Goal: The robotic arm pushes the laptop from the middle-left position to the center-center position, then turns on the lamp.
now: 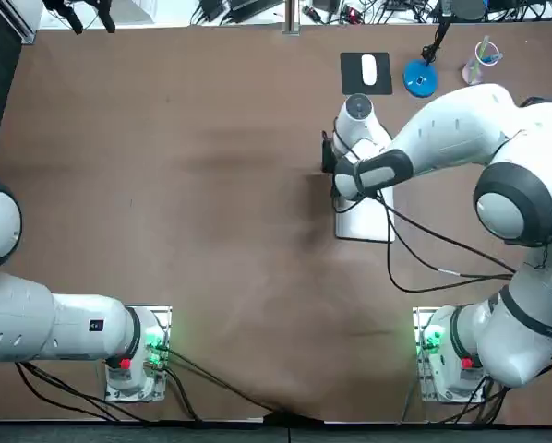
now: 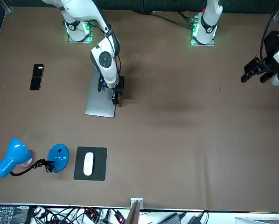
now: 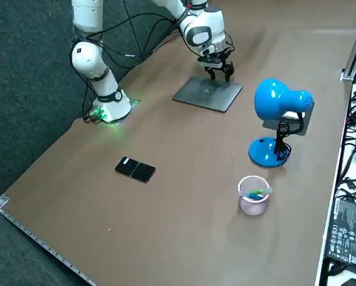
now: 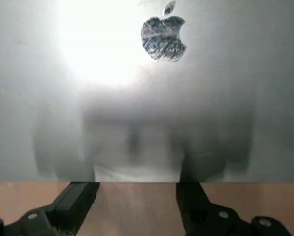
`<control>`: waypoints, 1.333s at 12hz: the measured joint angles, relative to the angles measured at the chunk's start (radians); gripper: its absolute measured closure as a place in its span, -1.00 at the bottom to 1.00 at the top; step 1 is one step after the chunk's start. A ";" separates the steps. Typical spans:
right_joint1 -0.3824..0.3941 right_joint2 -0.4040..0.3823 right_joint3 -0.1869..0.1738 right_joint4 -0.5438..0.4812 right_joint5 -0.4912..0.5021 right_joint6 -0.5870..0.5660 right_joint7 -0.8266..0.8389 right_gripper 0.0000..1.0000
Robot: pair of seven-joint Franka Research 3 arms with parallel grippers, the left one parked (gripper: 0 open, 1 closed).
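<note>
A closed silver laptop (image 1: 368, 221) lies flat on the brown table, right of the middle in the top view, partly under my right arm. It also shows in the front view (image 2: 98, 100) and the right side view (image 3: 208, 93). My right gripper (image 1: 329, 159) (image 2: 116, 92) (image 3: 218, 70) is low at the laptop's long edge that faces the table's middle. In the wrist view the laptop lid (image 4: 164, 98) fills the picture and the open gripper (image 4: 137, 196) stands just off its edge, with nothing between the fingers. The blue desk lamp (image 1: 420, 78) (image 2: 18, 156) (image 3: 279, 104) stands at the back right.
A white mouse on a black pad (image 1: 366, 72) (image 2: 89, 164) lies beside the lamp's base. A clear cup (image 1: 482, 61) (image 3: 253, 195) stands near the far right corner. A black phone (image 2: 37, 76) (image 3: 136, 170) lies by the right edge. Cables run along the back edge.
</note>
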 joint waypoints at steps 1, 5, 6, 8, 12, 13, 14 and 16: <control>-0.012 -0.007 0.000 -0.012 0.000 0.000 -0.013 -1.00; -0.059 -0.044 -0.002 -0.071 0.000 0.002 -0.077 -1.00; -0.070 -0.053 -0.002 -0.086 0.000 0.002 -0.095 -1.00; -0.095 -0.071 -0.002 -0.114 0.000 0.002 -0.134 -1.00; -0.164 -0.108 -0.004 -0.173 0.000 0.002 -0.230 -1.00; -0.178 -0.115 -0.004 -0.184 0.000 0.001 -0.246 -1.00; -0.191 -0.122 -0.005 -0.192 0.000 -0.004 -0.262 -1.00; -0.216 -0.134 -0.005 -0.204 0.000 -0.019 -0.294 -1.00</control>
